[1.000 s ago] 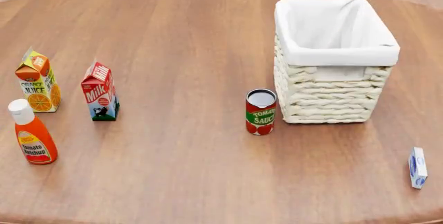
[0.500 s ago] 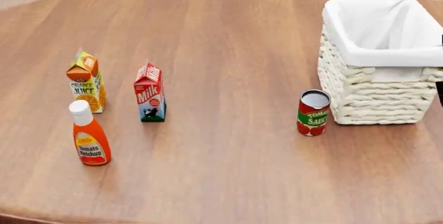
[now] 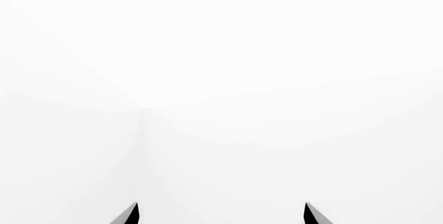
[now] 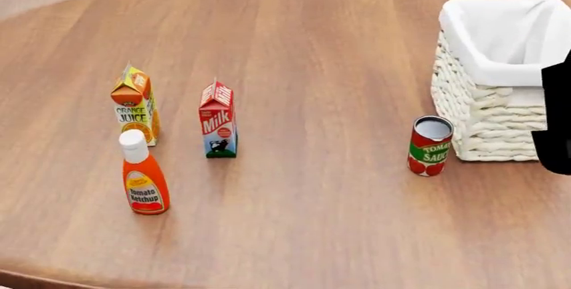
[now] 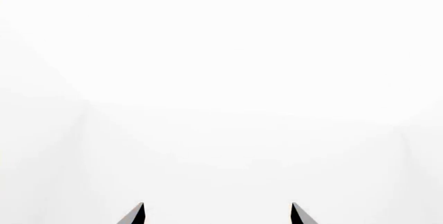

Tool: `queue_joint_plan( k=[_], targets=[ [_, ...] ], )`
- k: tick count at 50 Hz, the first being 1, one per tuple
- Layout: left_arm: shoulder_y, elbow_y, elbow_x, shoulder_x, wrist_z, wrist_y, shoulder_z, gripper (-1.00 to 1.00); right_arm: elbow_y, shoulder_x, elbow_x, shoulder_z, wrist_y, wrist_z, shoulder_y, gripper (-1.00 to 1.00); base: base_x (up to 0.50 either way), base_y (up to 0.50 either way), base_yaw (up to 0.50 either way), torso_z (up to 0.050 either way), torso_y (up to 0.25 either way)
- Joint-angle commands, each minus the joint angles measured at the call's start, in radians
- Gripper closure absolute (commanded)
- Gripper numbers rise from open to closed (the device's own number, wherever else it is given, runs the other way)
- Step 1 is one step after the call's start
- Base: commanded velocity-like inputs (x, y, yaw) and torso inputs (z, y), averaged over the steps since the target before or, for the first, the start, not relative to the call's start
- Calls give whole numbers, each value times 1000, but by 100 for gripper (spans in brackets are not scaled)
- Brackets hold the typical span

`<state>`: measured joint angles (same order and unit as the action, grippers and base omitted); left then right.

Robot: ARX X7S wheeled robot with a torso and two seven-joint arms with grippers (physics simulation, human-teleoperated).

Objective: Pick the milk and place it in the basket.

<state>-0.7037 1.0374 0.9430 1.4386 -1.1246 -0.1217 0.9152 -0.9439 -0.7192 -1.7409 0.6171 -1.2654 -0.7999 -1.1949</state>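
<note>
Nearest on the round wooden table [image 4: 312,222] stands a tomato ketchup bottle [image 4: 143,174], upright, white cap up. Just behind it is the orange juice carton [image 4: 136,105], and to that carton's right, a little apart, the milk [image 4: 218,120] stands upright on the wood with nothing touching it. Well off to the right a tomato sauce can [image 4: 430,146] sits just beside the front corner of the basket [image 4: 486,125], whose white liner folds over the rim. A black shape at the right edge covers part of the basket; I cannot tell what it is. Each wrist view shows only white, with the left gripper [image 3: 221,214] and right gripper [image 5: 216,214] fingertips spread wide, holding nothing.
</note>
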Motion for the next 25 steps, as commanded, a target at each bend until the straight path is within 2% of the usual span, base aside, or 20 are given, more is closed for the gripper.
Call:
queue_joint_plan(
  k=[1,5,25],
  targets=[
    [18,2,-16,-25,24,13,12,-100,-9,20,13,51,21,45,15,-100,66,0,0,0,0],
    [21,0,-17,-22,23,14,7,-100,-16,20,19,65,23,55,20,-100,323,0,0,0,0],
    [47,-6,-23,-23,25,14,-24,-100,-20,18,8,54,40,61,23,-100,500,0,0,0,0]
  ],
)
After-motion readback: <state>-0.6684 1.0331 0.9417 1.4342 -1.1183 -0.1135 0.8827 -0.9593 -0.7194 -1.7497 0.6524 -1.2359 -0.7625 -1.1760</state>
